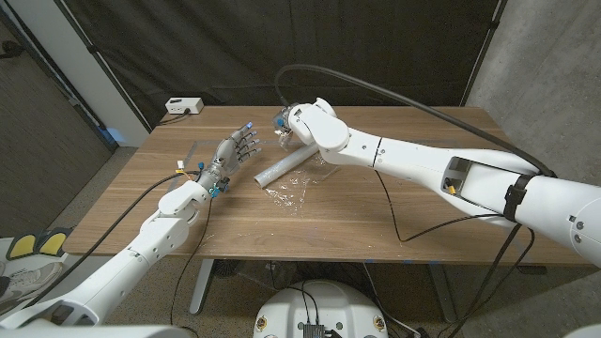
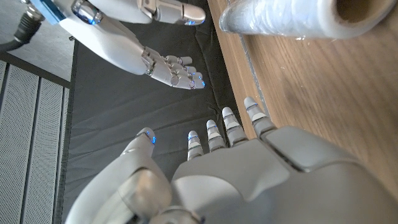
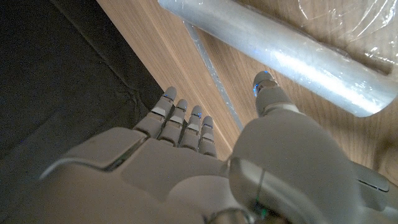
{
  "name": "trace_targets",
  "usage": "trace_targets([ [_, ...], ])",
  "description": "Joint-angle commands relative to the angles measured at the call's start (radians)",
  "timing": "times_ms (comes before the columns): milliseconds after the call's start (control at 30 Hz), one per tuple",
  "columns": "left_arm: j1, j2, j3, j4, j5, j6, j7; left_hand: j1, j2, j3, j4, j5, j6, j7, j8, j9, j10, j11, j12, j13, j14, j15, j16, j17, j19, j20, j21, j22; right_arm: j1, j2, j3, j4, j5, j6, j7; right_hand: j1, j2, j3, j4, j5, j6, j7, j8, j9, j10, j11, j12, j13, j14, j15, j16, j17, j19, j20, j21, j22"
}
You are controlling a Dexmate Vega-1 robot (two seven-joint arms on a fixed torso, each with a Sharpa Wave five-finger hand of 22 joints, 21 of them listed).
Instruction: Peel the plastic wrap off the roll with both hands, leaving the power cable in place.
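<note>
Two robot hands are hovering by the roll [image 1: 285,166].
The left robot hand [image 1: 237,149] is spreading open; the right robot hand [image 1: 285,125] is poised above, wrap [image 1: 293,192] lying on the table [image 1: 441,221].

Wooden table [image 1: 441,202], roll [image 1: 285,166], loose plastic wrap [image 1: 293,194], black cable [image 1: 399,221]

Even overhead light, soft shadows, glare on the plastic wrap [image 3: 323,68].

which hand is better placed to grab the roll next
Probably the right hand: it hovers open at the far end of the roll, its thumb close over the roll in the right wrist view. The left hand is open too, but stands off to the side.
</note>
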Motion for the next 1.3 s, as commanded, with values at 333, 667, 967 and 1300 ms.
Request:
trace_targets([
  [333, 0.001, -0.006, 0.004, -0.004, 0.001, 0.005, 0.008, -0.004, -0.006, -0.002, 0.011, 0.011, 0.010, 0.000, -0.004, 0.003, 0.006, 0.002, -0.003, 0.004, 0.010, 0.003, -0.009, 0.002, 0.000, 0.008, 0.005, 0.006, 0.005, 0.049, -0.018, 0.127, -0.021, 0.082, 0.063, 0.021, 0.010, -0.020, 0.017, 0.009, 0.008, -0.003, 0.000, 0.003, -0.011, 0.004, -0.005, 0.002, -0.016, -0.067, -0.002, 0.006, -0.001, -0.050, 0.006, 0.002],
  [667, 0.000, -0.005, 0.005, -0.002, 0.000, 0.010, 0.007, -0.010, -0.008, -0.006, 0.015, 0.013, 0.012, 0.001, -0.005, 0.003, 0.005, 0.001, -0.005, 0.004, 0.012, 0.005, -0.010, 0.002, 0.000, 0.007, 0.005, 0.006, 0.017, 0.087, -0.037, 0.191, -0.001, 0.101, 0.073, 0.053, 0.040, -0.030, 0.019, 0.007, 0.015, -0.004, -0.005, 0.003, -0.029, 0.010, -0.013, 0.001, -0.029, -0.055, -0.003, 0.006, 0.000, 0.051, 0.006, 0.000],
  [967, -0.001, -0.005, 0.004, 0.003, -0.006, 0.012, 0.002, -0.014, -0.009, -0.008, 0.019, 0.015, 0.014, 0.001, -0.005, 0.003, 0.006, 0.001, -0.006, 0.004, 0.013, 0.005, -0.011, 0.002, 0.000, 0.008, 0.006, 0.005, 0.029, 0.113, -0.061, 0.242, 0.018, 0.133, 0.058, 0.066, 0.050, -0.035, 0.019, 0.003, 0.030, -0.008, -0.002, 0.003, -0.026, 0.008, -0.012, 0.001, -0.028, -0.055, -0.001, 0.005, -0.006, 0.013, 0.002, -0.001],
  [1300, -0.001, -0.006, 0.001, 0.011, -0.009, 0.011, -0.002, -0.017, -0.010, -0.010, 0.021, 0.016, 0.014, 0.000, -0.007, 0.003, 0.008, 0.001, -0.006, 0.004, 0.014, 0.005, -0.013, 0.002, 0.000, 0.009, 0.006, 0.005, 0.048, 0.148, -0.084, 0.315, 0.054, 0.164, 0.050, 0.074, 0.059, -0.041, 0.021, -0.001, 0.048, -0.011, 0.002, 0.003, -0.003, 0.008, -0.003, 0.000, -0.014, -0.061, 0.004, 0.005, -0.001, 0.008, 0.004, 0.000],
])
